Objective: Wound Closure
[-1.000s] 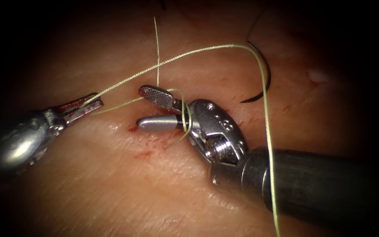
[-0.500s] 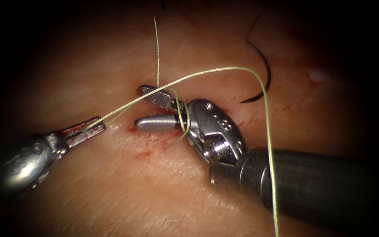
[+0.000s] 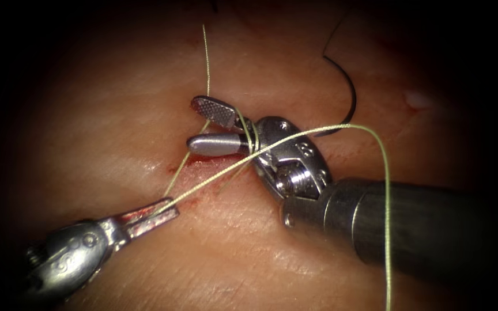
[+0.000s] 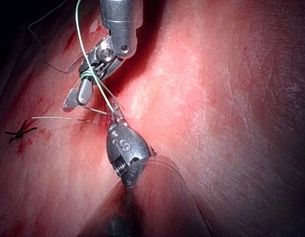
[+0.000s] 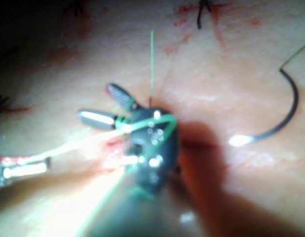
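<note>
We count two tools, one needle, one thread. Left tool (image 3: pixel 155 213) clamped on thread (image 3: pixel 226 170). Right tool (image 3: pixel 206 125) jaws parted, gripping nothing, thread looped round them. Needle (image 3: pixel 347 95) free on tissue (image 3: pixel 214 253), right of cut, arc bulging rightward.

Pale yellow-green thread (image 3: pixel 295 138) crosses pinkish-tan tissue (image 3: pixel 145 115) smeared with red fluid (image 3: pixel 197 164) at centre frame. The needle (image 3: pixel 350 98), upper right, is black. The right claw (image 3: pixel 206 128) is silver with cross-hatched inner faces; the left claw (image 3: pixel 157 214), lower left, is silver stained red.
</note>
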`<state>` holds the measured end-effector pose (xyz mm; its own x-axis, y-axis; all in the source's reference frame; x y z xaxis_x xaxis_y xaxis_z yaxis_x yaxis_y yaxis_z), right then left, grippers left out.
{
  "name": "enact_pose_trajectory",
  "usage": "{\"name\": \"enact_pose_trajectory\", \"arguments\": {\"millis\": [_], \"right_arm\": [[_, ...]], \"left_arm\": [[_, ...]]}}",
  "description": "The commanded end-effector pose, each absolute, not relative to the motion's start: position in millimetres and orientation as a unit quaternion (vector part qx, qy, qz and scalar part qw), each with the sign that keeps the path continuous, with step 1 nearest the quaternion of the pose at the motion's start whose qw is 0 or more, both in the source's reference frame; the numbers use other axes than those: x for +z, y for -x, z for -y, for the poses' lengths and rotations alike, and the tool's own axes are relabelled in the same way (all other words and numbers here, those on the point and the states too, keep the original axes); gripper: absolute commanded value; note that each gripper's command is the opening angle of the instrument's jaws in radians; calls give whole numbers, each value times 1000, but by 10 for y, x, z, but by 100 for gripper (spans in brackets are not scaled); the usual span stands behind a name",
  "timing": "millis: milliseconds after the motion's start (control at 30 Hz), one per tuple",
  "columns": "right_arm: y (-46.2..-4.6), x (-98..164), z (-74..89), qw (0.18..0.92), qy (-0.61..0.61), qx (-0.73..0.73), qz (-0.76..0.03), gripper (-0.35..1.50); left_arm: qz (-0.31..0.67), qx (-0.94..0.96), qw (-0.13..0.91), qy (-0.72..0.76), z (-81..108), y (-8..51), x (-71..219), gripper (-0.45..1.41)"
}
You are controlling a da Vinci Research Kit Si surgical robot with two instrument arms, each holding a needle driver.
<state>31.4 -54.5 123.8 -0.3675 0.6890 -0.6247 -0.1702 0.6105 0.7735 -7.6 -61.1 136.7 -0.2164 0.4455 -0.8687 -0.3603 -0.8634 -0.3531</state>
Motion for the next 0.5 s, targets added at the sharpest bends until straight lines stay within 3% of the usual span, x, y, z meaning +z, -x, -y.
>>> {"name": "enact_pose_trajectory", "arguments": {"millis": [33,300,500], "right_arm": [[-319,1241,540,535,-175,405,-720,120],[-314,1241,533,572,-111,446,-679,120],[-319,1242,536,642,-39,475,-601,118]], "left_arm": [[40,780,255,570,614,85,1374,-45],[54,781,240,574,620,110,1367,-45],[49,784,241,571,599,114,1364,-45]]}}
